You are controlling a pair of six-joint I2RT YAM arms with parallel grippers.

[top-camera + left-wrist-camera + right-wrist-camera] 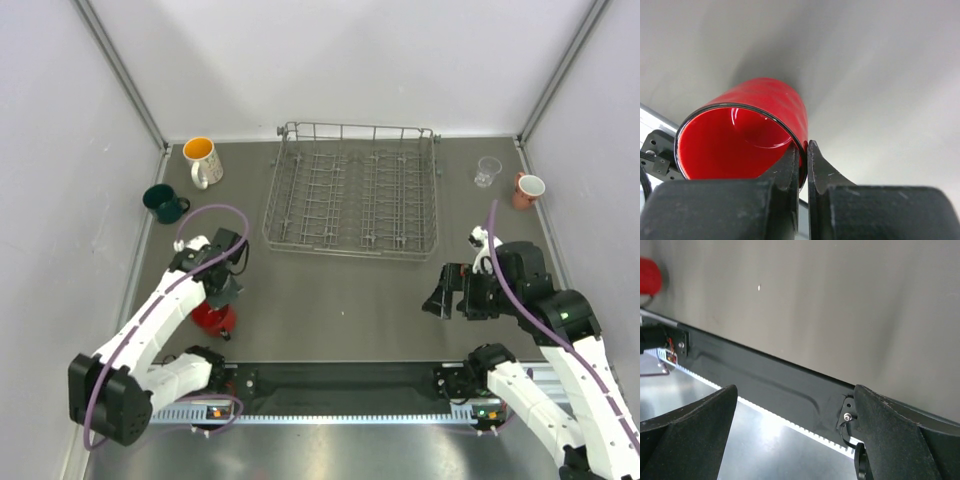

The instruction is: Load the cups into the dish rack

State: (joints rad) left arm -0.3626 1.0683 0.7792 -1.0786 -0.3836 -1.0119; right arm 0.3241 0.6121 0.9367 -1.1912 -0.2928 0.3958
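Left arm reaches in from near left, elbow bent, wrist tipped down. Left claw pinches the rim wall of the red mug, one finger inside, one outside. The mug is near left on the surface, well apart from the dish rack at far centre. Right arm folded near right, right claw spread wide, gripping nothing.

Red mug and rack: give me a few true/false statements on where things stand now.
1. The left fingers are closed on the rim of the red mug. True.
2. The rack already holds a cup. False: no cup is in it.
3. The right fingers are open and hold nothing. True.
4. The glass stands left of the rack. False: it is to the right, near the pink mug.
5. The green mug and white mug stand left of the rack. True.
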